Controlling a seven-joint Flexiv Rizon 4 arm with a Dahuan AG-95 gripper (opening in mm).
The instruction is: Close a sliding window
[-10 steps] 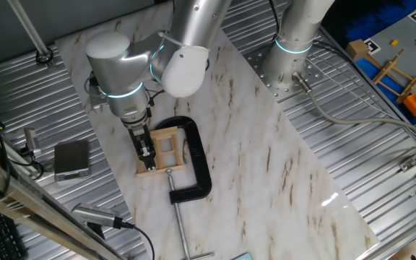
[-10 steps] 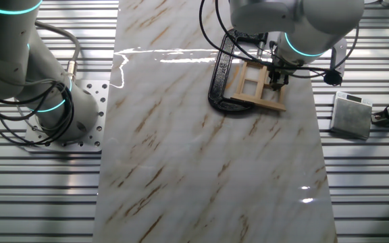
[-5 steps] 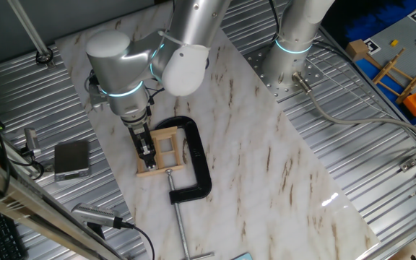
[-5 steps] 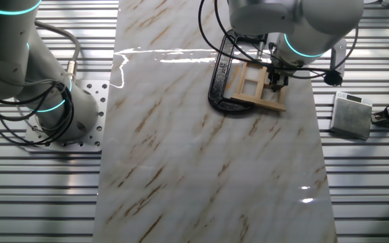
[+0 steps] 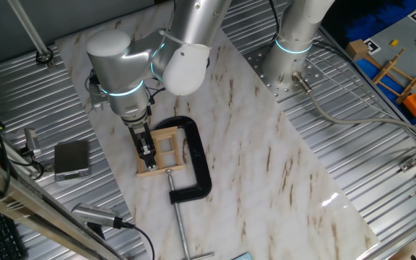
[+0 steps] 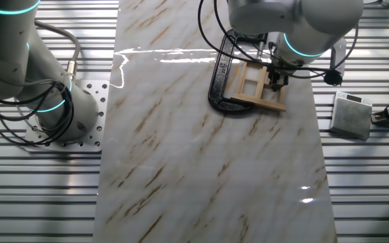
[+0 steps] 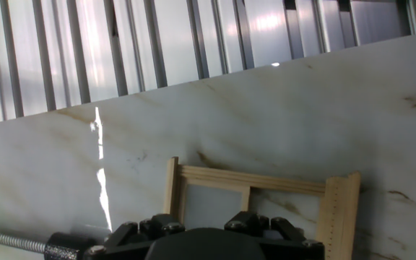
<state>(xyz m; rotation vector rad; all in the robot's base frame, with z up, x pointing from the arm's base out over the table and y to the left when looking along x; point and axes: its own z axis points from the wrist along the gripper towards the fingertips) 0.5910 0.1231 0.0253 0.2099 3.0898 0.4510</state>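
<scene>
The gripper [image 5: 146, 153] is unmoved since half a second ago, down on the sliding window [image 5: 165, 149]; its fingers are partly open. The window lies on the marble table [image 5: 266, 159], inside the black C-clamp [image 5: 197, 160], unchanged.

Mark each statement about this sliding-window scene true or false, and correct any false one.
1. The sliding window lies on the marbled board. True.
2. A black C-clamp curves round the window. True.
3. The gripper hangs far from the window, over the metal slats. False: it is right at the window's frame.
4. The grey box sits on the marbled board. False: it rests on the ribbed metal table beside the board.
</scene>
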